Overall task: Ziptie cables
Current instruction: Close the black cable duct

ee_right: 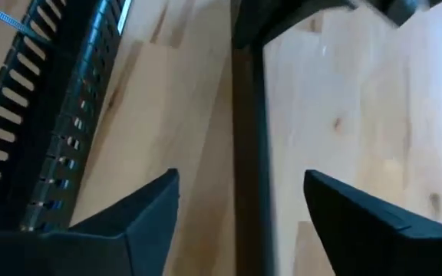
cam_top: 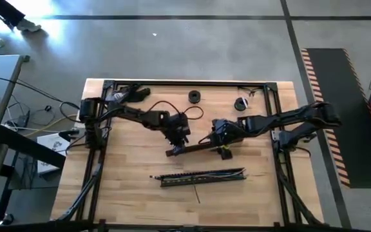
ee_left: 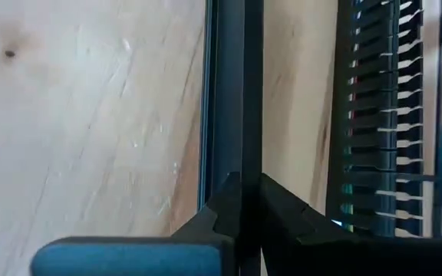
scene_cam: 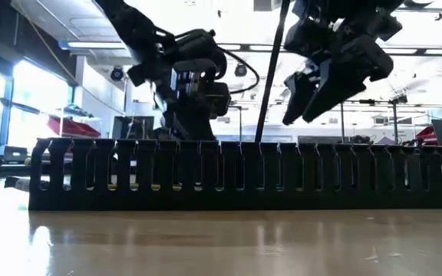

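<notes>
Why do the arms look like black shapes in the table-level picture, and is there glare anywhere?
Low view: bright windows and ceiling lamps behind backlight the scene, so the dark arms and long black slotted plastic channel turn to silhouettes, and the pale wooden table shows a sheen. High view: glare on the grey floor. Wrist views: even light, little shadow.

A long black slotted channel (scene_cam: 244,175) stands across the wooden bench (scene_cam: 221,245), upright fins in a row. Above it hang two dark arms; the right hand (scene_cam: 313,96) shows its fingers spread, pointing downward. A thin dark bar (scene_cam: 271,73) rises between them.
</notes>
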{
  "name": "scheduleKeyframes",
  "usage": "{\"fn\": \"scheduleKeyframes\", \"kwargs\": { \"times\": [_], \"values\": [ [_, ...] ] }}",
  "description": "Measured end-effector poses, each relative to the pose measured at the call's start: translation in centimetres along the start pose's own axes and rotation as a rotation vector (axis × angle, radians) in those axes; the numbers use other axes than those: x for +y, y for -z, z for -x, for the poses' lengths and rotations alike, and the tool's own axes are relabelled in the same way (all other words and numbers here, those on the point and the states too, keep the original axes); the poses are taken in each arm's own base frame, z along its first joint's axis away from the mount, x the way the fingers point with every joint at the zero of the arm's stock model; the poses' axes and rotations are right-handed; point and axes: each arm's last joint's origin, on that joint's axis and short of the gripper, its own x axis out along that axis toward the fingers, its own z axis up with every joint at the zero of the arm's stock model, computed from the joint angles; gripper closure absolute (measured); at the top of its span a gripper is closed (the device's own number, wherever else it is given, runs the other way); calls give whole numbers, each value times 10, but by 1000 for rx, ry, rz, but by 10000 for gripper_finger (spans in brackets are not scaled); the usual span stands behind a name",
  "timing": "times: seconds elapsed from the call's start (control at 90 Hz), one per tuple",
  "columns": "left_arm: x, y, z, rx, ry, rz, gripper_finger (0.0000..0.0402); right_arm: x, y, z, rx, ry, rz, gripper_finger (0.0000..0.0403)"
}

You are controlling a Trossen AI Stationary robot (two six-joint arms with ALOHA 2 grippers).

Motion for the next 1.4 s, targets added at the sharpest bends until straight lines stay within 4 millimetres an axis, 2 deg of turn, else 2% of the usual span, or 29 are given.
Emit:
{"fn": "scheduleKeyframes", "kwargs": {
  "times": [0.089, 0.167, 0.344, 0.5, 0.667, 0.8, 1.1, 1.2, 1.289, 1.4],
  "values": [
    [4, -2, 3, 0, 30, 12, 392, 2, 0, -1, 5, 1, 20, 139],
    [8, -3, 5, 8, 61, 26, 392, 6, 0, -7, 28, 50, 103, 139],
    [16, -6, 10, 1, 66, 65, 392, 16, 4, -39, 101, 115, 248, 139],
    [23, -6, 12, 12, 86, 106, 392, 16, 9, -67, 169, 330, 281, 139],
    [23, -5, 12, 21, 85, 118, 392, 14, 15, -81, 191, 340, 279, 139],
    [23, -5, 12, 22, 87, 114, 392, 14, 13, -76, 186, 341, 271, 139],
    [17, -3, 10, 62, 169, 102, 392, 19, -7, -35, 52, 364, 288, 139],
    [13, -2, 8, 69, 168, 95, 392, 14, -8, -33, 3, 241, 219, 139],
    [8, 0, 5, 75, 168, 77, 392, 1, -3, -36, -9, 114, 111, 143],
    [2, 2, 1, 75, 159, 57, 392, -17, 3, -39, -11, 8, -15, 167]
  ]
}}
